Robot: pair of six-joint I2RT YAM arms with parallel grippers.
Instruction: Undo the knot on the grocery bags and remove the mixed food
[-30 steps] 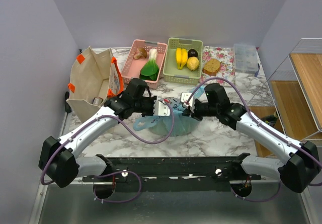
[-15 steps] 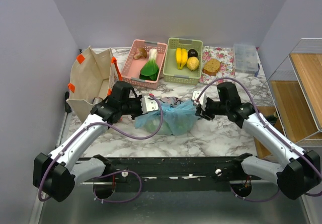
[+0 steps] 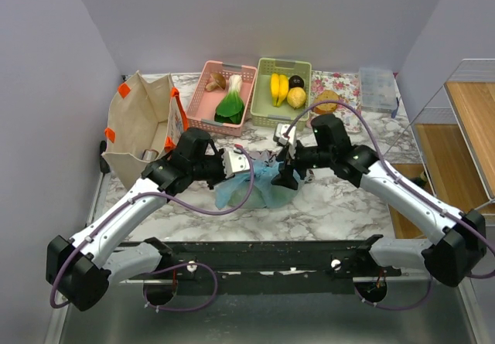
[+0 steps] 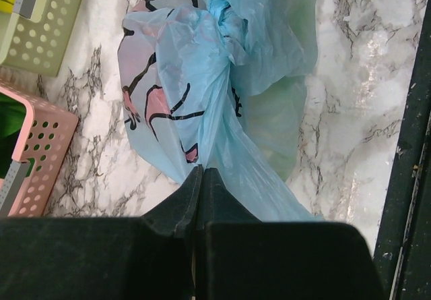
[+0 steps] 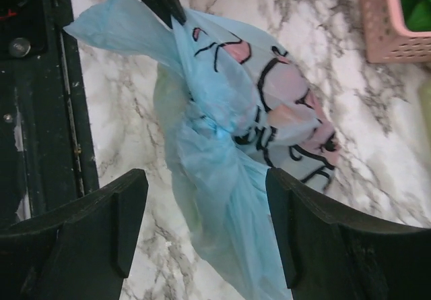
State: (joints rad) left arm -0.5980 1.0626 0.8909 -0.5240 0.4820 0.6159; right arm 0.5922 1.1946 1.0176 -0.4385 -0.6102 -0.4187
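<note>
The light blue grocery bag (image 3: 261,188) lies on the marble table between my arms, with black and pink print on it. Its knot (image 4: 225,17) is a twisted bunch on top, also seen in the right wrist view as the knot (image 5: 210,123). My left gripper (image 4: 202,172) is shut on a stretched handle strip of the bag (image 4: 269,77). My right gripper (image 5: 209,205) is open and straddles the other handle strip of the bag (image 5: 229,199) without touching it. The mixed food is hidden inside; only a faint green tint shows through the plastic.
A beige tote with orange handles (image 3: 139,124) stands at the left. At the back are a pink basket (image 3: 228,89), a green basket with bananas (image 3: 285,89), bread on a floral cloth (image 3: 329,100) and a clear box (image 3: 379,89). A wire rack (image 3: 464,127) stands at the right.
My right gripper has opened, let go of the bag's handle and risen a little over the bag. The left gripper has kept its grip and shifted only slightly.
</note>
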